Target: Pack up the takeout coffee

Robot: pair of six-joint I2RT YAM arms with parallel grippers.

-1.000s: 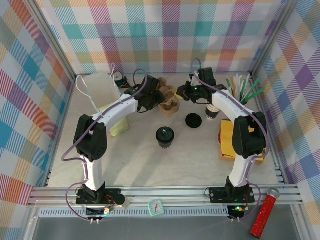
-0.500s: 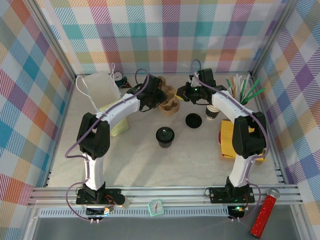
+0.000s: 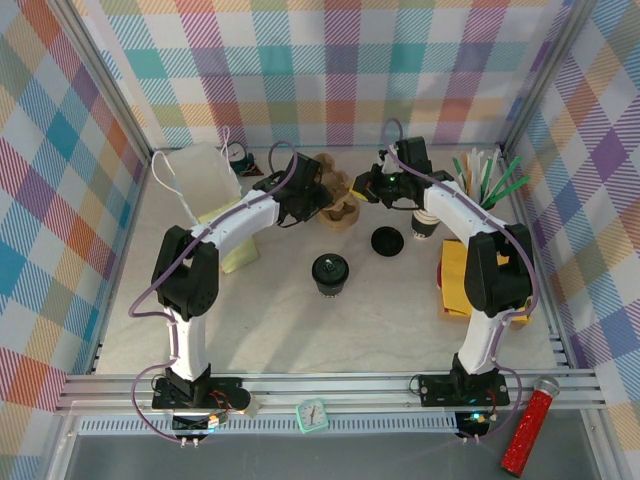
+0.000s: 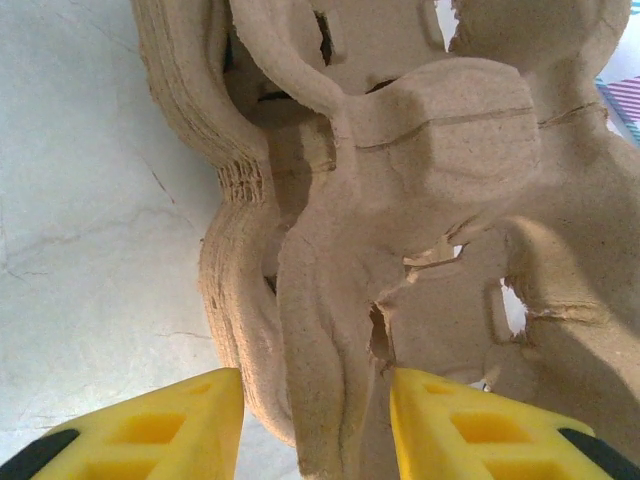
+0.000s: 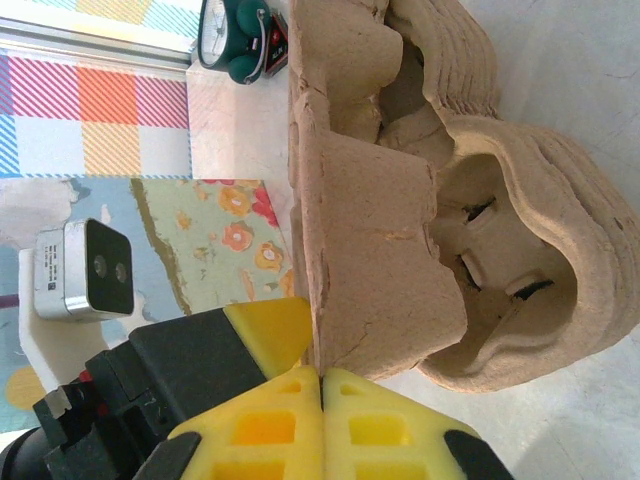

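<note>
The takeout coffee (image 3: 330,270), a small black cup with a black lid, stands alone mid-table, apart from both grippers. Behind it lies a stack of brown pulp cup carriers (image 3: 343,208). My left gripper (image 3: 318,196) is at the stack's left side. In the left wrist view it (image 4: 315,385) is open, with a carrier wall (image 4: 330,330) between its yellow fingers. My right gripper (image 3: 362,187) is at the stack's right side. In the right wrist view it (image 5: 321,372) is shut, pinching the thin edge of the top carrier (image 5: 370,240), which is tilted away from the stack (image 5: 520,290).
A white paper bag (image 3: 195,172) stands at the back left with a small clock (image 3: 238,157) beside it. A loose black lid (image 3: 385,240) and lidless cups (image 3: 425,230) sit right of centre. A pink cup of sticks (image 3: 487,172) and a yellow box (image 3: 456,280) are on the right.
My left gripper has moved a little to the right and closer to the carrier stack. The right arm and the coffee have stayed put.
</note>
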